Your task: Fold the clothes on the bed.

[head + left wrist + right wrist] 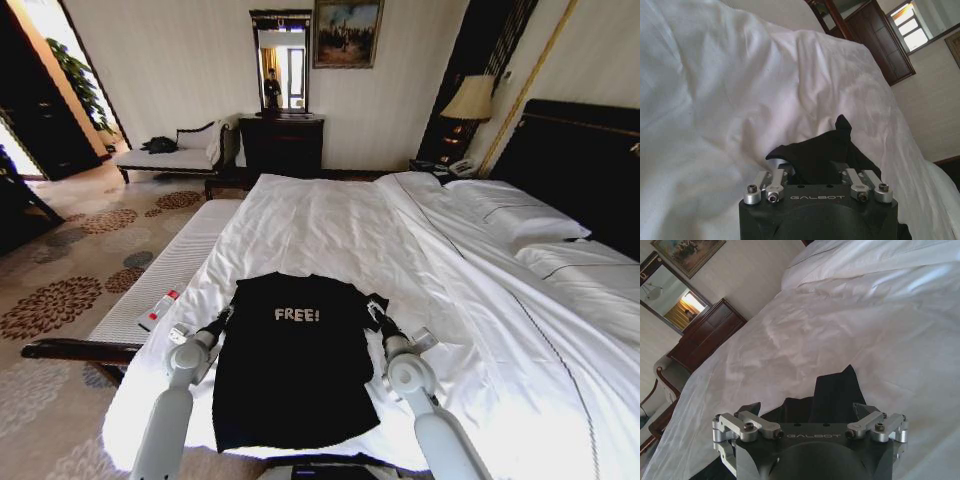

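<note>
We have the T-shirt flat at the bed's near edge, left gripper closing on a sleeve and right gripper open at the other (soft, light cloth, best held at the hems).

Head view: daylight from the doorway at far left, blown out there. Lamp lit warm by the headboard. Bed sheets bright, near clipping on the right half. Wide-angle bend at the edges; walls lean. T-shirt reads flat black, folds barely resolved. Left wrist view: window overexposed, sheet slightly soft, pinkish cast. Right wrist view: glare streaks on the duvet, background probably out of focus.
</note>
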Motion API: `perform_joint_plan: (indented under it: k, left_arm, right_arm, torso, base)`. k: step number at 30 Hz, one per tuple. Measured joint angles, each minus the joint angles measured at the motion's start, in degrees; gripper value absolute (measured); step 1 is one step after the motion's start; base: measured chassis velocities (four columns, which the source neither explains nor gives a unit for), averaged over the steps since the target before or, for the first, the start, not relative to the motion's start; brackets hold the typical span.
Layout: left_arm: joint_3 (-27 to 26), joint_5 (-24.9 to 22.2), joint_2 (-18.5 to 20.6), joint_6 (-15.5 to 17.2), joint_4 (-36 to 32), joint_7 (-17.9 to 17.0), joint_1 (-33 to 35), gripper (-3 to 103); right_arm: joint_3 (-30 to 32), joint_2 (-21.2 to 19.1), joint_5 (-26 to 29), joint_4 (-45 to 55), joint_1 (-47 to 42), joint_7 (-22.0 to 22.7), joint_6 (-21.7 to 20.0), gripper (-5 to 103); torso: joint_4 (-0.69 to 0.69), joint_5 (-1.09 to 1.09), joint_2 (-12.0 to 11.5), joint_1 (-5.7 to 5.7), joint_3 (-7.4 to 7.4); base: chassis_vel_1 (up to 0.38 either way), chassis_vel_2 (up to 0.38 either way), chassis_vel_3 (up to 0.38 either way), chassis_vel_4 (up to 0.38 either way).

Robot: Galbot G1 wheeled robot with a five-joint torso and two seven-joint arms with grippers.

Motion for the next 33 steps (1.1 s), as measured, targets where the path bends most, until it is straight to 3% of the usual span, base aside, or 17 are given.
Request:
perform_joint_plan:
  k: [2, 5, 10, 13, 17, 26, 33]
  left_arm:
    - [-0.08, 0.18, 0.02, -0.22, 0.0, 0.12, 0.05, 39]
    - [-0.19, 0.88, 0.14, -0.64, 0.01, 0.45, 0.07, 24]
    - [-0.25, 1.72, 0.12, -0.84, 0.01, 0.75, 0.08, 13]
    - [-0.49, 1.92, 0.22, -0.92, 0.01, 0.79, 0.04, 1]
    - [-1.13, 1.99, 1.38, -0.96, 0.03, 0.86, -0.56, 0]
    - [-1.86, 3.51, 8.75, -0.99, 2.83, 1.57, -4.45, 0]
    - [-1.56, 4.34, 10.91, -0.99, 5.47, 1.98, -5.92, 0]
  right_arm:
    - [-0.02, 0.01, 0.0, 0.0, -0.05, 0.0, 0.0, 100]
    - [-0.1, 0.05, -0.04, -0.14, -0.13, 0.01, 0.0, 100]
    - [-0.15, 0.15, -0.08, -0.24, -0.16, 0.01, 0.0, 100]
    - [-0.16, 0.17, -0.11, -0.39, -0.24, 0.01, 0.0, 100]
    - [-0.12, 0.14, -0.11, -0.47, -0.25, 0.01, 0.0, 100]
    - [-0.5, 0.34, -0.1, -0.82, -0.16, 0.02, 0.0, 100]
    - [-0.56, 0.33, -0.11, -0.98, -0.02, 0.02, 0.0, 100]
  torso:
    - [0.0, -0.01, 0.0, 0.0, 0.0]
    - [0.0, 0.0, 0.0, 0.0, 0.0]
    - [0.0, 0.0, 0.0, 0.0, 0.0]
    - [0.0, -0.01, 0.0, 0.0, 0.0]
    - [0.0, -0.01, 0.0, 0.0, 0.0]
    - [0.0, 0.0, 0.0, 0.0, -0.01]
    - [0.0, -0.01, 0.0, 0.0, -0.01]
  base:
    - [0.0, 0.0, 0.0, 0.0]
    - [0.0, 0.0, 0.0, 0.0]
    - [0.0, 0.0, 0.0, 0.0]
    - [0.0, 0.0, 0.0, 0.0]
    - [0.0, 0.0, 0.0, 0.0]
    - [0.0, 0.0, 0.0, 0.0]
    - [0.0, 0.0, 0.0, 0.0]
